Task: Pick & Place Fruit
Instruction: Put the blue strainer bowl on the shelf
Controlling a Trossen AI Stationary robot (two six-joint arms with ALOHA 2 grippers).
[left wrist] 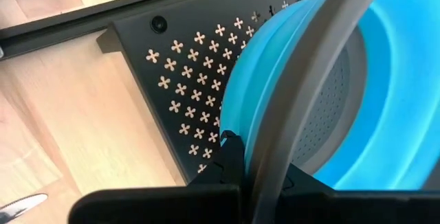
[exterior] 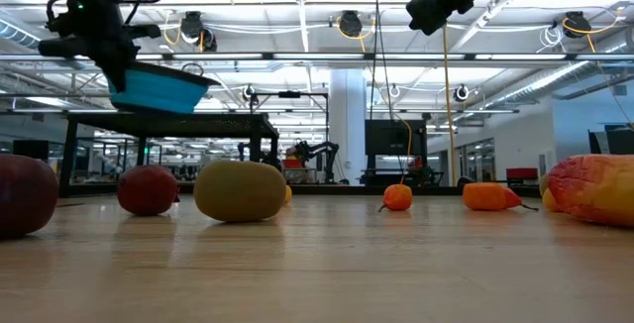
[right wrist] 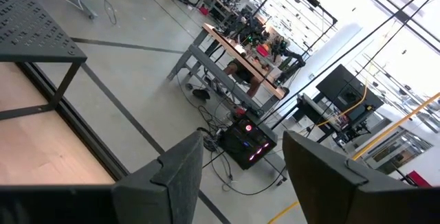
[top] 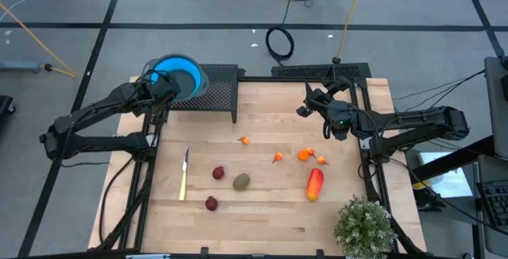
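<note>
No fruit [top: 315, 184] is placed yet: all pieces lie on the table [top: 270, 211]; left tool [top: 163, 89] grips the blue bowl [top: 181, 75] rim, right tool [top: 305, 108] hangs wide, empty

A bright blue bowl [top: 178, 76] with a grey rim sits over a black perforated shelf [top: 216, 90], whose surface carries a pattern of small cross-shaped cutouts. On the pale wood table [top: 270, 211], the fruit reads warm against the grain: an elongated red-orange piece [top: 315, 184] at four o'clock from the table's centre, an olive-green oval [top: 241, 181] near centre, two dark red round ones [top: 217, 172] at seven o'clock, and tiny orange ones [top: 304, 155] toward two o'clock. A pale, silvery knife [top: 184, 174] lies at nine o'clock. A green plant [top: 363, 226] fills five o'clock. Both arms are dark.
</note>
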